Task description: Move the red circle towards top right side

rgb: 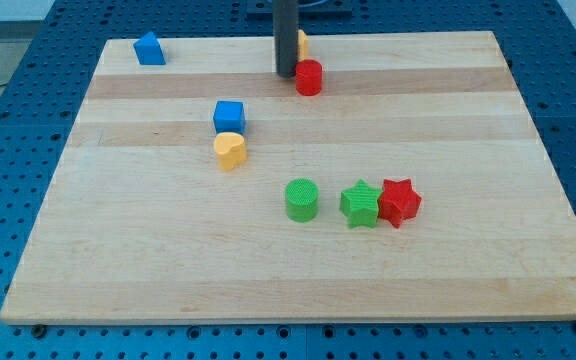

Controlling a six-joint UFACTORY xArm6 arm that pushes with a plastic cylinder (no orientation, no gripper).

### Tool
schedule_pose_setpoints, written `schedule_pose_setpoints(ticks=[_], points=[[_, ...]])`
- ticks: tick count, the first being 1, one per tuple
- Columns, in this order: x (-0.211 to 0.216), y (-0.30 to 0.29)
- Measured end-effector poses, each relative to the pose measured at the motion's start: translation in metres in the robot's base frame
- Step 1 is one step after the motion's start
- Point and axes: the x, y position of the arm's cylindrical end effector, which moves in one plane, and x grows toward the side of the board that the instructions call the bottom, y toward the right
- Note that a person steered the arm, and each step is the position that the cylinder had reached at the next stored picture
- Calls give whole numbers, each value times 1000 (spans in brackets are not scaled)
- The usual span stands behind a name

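The red circle is a short red cylinder near the top middle of the wooden board. My tip rests on the board just to the left of the red circle, close to it or touching it. The dark rod rises straight up out of the view's top. A yellow block sits behind the rod, mostly hidden by it.
A blue block sits at the top left. A blue cube touches a yellow heart left of centre. A green circle, a green star and a red star line up lower right of centre.
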Motion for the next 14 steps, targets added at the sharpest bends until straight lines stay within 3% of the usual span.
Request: schedule_pose_setpoints(ticks=[1,3,4,5,6,7,8,10,14], points=[[30,-24],[17,132],[33,108],[20,59],[-22,82],[-28,143],[2,122],[5,176],[-22,157]])
